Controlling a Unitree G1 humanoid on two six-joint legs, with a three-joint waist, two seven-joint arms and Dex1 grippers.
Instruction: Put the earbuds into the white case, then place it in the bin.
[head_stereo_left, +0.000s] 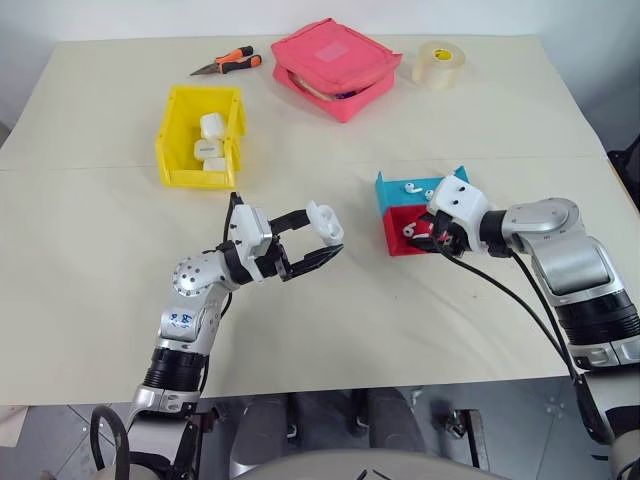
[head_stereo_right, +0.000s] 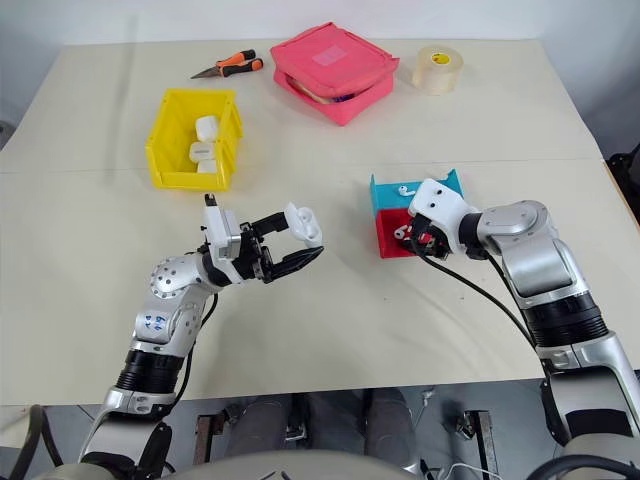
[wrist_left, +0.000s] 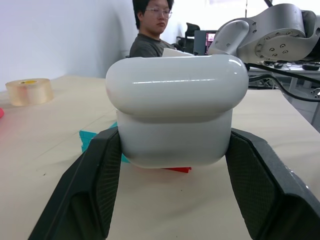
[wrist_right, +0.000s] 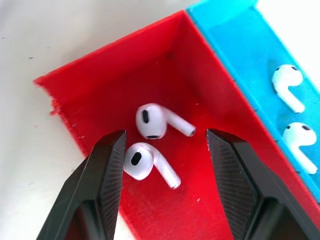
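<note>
My left gripper (head_stereo_left: 322, 240) is shut on the white case (wrist_left: 177, 115), holding it above the table's middle with a black finger on each side. Off to its right, my right gripper (wrist_right: 167, 150) stands open just above the red tray (wrist_right: 100, 75), its fingers straddling two earbuds (wrist_right: 150, 121) that lie on the tray floor. Two more earbuds (wrist_right: 288, 85) lie in the adjoining blue tray (head_stereo_left: 392, 187). In the head views the right gripper (head_stereo_left: 437, 236) dips into the red tray (head_stereo_left: 398, 240). The yellow bin (head_stereo_left: 165, 130) stands at the back left, holding three white cases.
A pink zip pouch (head_stereo_left: 335, 62), a tape roll (head_stereo_left: 437, 63) and orange-handled pliers (head_stereo_left: 230, 62) lie along the far edge. A seated person (wrist_left: 150, 30) is beyond the table. Bare tabletop separates the bin from my left gripper.
</note>
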